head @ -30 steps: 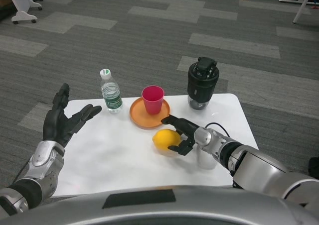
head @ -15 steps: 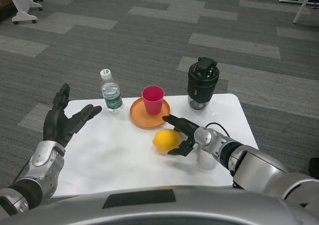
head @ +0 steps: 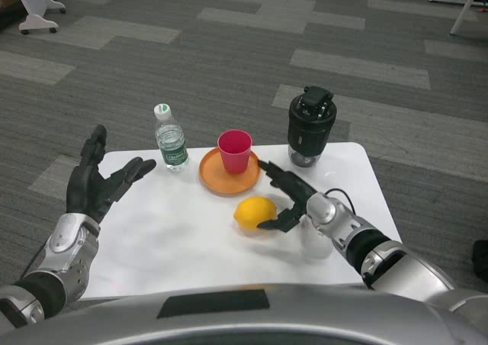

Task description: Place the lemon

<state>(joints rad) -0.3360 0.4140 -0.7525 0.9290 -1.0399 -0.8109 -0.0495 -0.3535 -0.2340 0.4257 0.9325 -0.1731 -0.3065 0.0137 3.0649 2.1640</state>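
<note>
A yellow lemon (head: 255,212) lies on the white table (head: 175,238), just in front of the orange plate (head: 217,182). My right hand (head: 287,200) is beside the lemon on its right, fingers spread apart; one fingertip is close to the fruit's lower right side, the others reach up past it. It grips nothing. My left hand (head: 95,183) waits open and raised over the table's left edge.
A pink cup (head: 234,151) stands on the orange plate. A clear water bottle (head: 170,140) is at the back left, a black blender jug (head: 310,127) at the back right. A clear glass (head: 316,240) stands under my right forearm.
My right hand's fingers have come off the lemon and spread wider, and the hand has drawn slightly right. The lemon stays on the table.
</note>
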